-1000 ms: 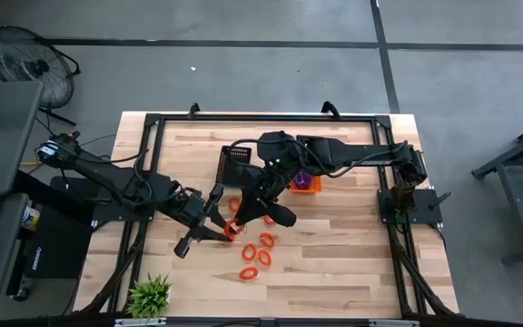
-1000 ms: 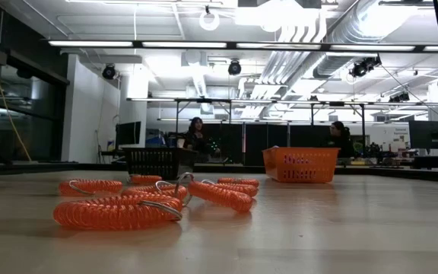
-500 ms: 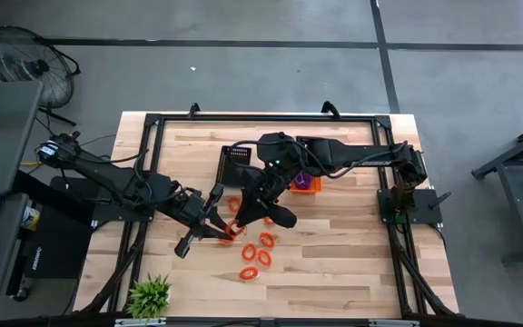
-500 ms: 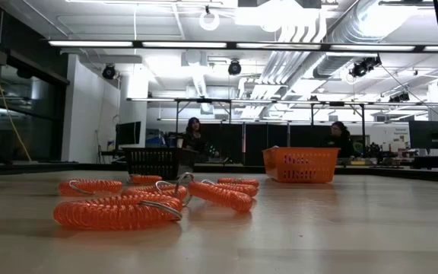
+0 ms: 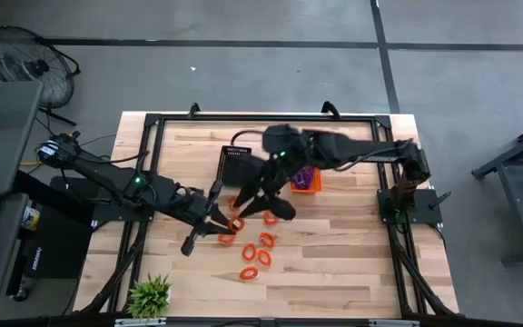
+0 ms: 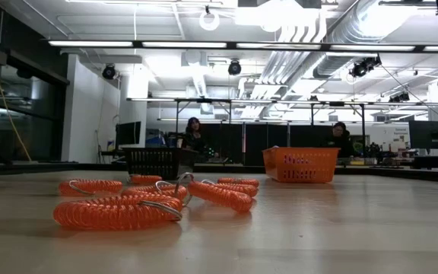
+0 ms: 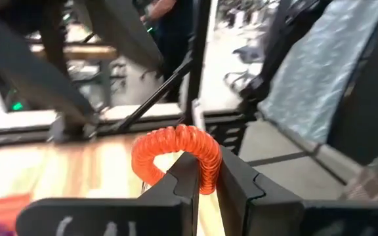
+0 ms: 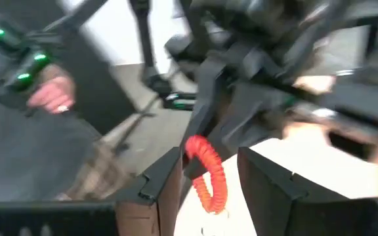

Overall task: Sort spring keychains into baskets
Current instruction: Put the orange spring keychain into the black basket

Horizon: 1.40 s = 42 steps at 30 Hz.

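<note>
At the near edge of the tabletop sat a small potted plant, well clear of the work. Just beyond it lay the loose orange spring keychains, scattered in a cluster near the middle of the tabletop, flat and waiting to be sorted; the low view showed them as coiled ovals lying close together, some overlapping.

Above the cluster's far edge the two arms met. The left tool was pinching an orange keychain between its pressed-together fingers, the coil arching up out of the grip, lifted free of the wood. The right tool stood with its fingers spread, and an orange coil hung in the gap between them, apparently clamped by the other tool opposite. That reads as a hand-over: the left arm kept a firm hold while the right one had let go, or had not yet closed; I cannot tell which.

Farther back stood the black basket and, to its right, the orange basket with something purple in it, both partly under the right arm. They sat within reach of either arm, probably so each colour has its own drop.
</note>
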Tool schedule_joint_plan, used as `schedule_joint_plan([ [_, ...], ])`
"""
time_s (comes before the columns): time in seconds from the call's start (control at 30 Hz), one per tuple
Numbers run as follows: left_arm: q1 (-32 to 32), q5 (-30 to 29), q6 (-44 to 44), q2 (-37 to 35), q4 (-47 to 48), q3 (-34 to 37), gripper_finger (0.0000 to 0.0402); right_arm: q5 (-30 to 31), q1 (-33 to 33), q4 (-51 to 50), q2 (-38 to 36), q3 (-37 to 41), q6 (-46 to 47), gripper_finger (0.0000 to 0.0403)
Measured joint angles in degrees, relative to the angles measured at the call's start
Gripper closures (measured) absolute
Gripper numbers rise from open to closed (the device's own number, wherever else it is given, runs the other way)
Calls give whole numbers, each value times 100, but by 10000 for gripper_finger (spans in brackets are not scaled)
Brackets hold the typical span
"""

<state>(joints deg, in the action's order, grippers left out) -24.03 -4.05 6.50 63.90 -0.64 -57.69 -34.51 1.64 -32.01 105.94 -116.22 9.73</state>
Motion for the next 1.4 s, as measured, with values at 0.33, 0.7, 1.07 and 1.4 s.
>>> schedule_joint_plan([
  [0.33, 2, -1874, 509, 0, 1143, 2, 372, 2768, -155, -1299, -1071, -9, -380, 259],
  [0.7, 1365, -2644, 1868, 3, 3005, 2, 372, 4263, 86, -2878, -1520, -7, 157, 259],
  [1.07, 3472, -792, 2401, 738, 3314, 7, 373, 4591, 154, -3248, -1518, 92, 396, 259],
  [1.4, 4332, 494, 2529, 2131, 3289, 7, 370, 4595, 154, -3248, -1518, 92, 381, 259],
])
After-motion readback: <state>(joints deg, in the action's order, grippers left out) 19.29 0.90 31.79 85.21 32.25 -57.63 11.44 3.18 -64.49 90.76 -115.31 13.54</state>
